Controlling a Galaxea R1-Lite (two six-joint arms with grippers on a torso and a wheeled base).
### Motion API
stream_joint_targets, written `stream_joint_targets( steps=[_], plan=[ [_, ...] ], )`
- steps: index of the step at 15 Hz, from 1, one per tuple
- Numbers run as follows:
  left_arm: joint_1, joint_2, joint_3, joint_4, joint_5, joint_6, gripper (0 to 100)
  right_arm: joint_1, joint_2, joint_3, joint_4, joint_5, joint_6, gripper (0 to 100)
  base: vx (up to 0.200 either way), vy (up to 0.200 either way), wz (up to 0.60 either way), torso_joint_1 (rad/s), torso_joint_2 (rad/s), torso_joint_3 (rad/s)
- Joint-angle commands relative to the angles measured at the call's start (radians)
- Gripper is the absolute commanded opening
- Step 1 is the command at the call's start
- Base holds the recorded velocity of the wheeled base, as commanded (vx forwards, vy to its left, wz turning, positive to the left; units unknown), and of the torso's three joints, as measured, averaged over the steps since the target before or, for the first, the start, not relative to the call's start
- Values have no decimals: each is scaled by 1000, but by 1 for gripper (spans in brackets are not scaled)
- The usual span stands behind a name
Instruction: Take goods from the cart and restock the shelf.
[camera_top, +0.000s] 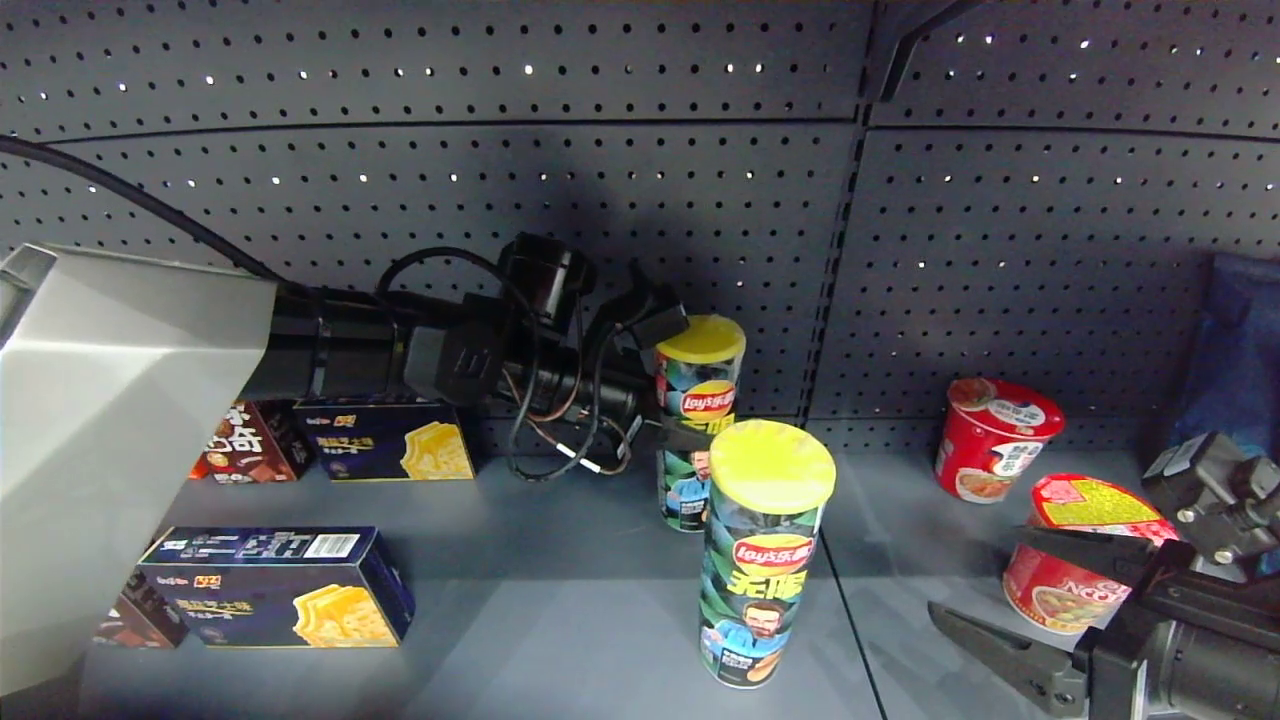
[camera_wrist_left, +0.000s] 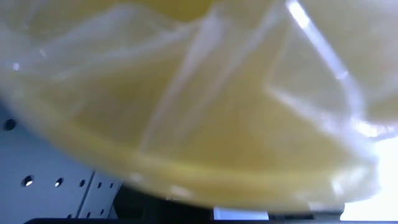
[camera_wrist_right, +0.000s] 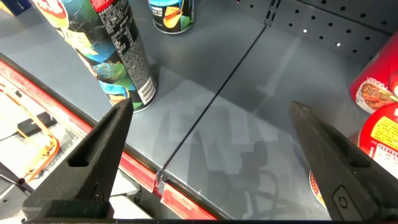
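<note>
On the shelf (camera_top: 560, 600), a chips can (camera_top: 700, 345) is seemingly being placed, clasped in the left gripper (camera_top: 680, 390); release is being called for next. The right gripper (camera_top: 980, 575) is being held agape, empty.

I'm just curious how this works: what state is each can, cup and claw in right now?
rear chip can: upright, lidded, gripped.
front chip can: upright, lidded, standing free.
left gripper: shut on rear chip can.
right gripper: open, empty.
rear noodle cup: upright, sealed.
front noodle cup: upright, sealed.
</note>
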Motion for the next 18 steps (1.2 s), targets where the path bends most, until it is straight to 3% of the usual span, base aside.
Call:
stream_joint_targets(
  steps=[1, 7, 8, 15, 18],
  plan=[
    [-2, 2, 0, -1, 0, 0, 0, 1, 2, 1, 0, 0, 0, 100, 0, 0, 0, 0, 0, 0],
    [-2, 3, 2, -2, 3, 2, 0, 1, 2, 2, 0, 2, 0, 100, 0, 0, 0, 0, 0, 0],
    [-2, 3, 2, -2, 3, 2, 100, 1, 2, 4, 0, 2, 0, 100, 0, 0, 0, 0, 0, 0],
    [4, -18, 28, -4, 6, 2, 100, 1, 22, 8, 1, 14, 0, 100, 0, 0, 0, 0, 0, 0],
    [10, -81, 109, -13, 20, 2, 100, 2, 45, 14, 1, 17, 0, 100, 0, 0, 0, 0, 0, 0]
  ],
)
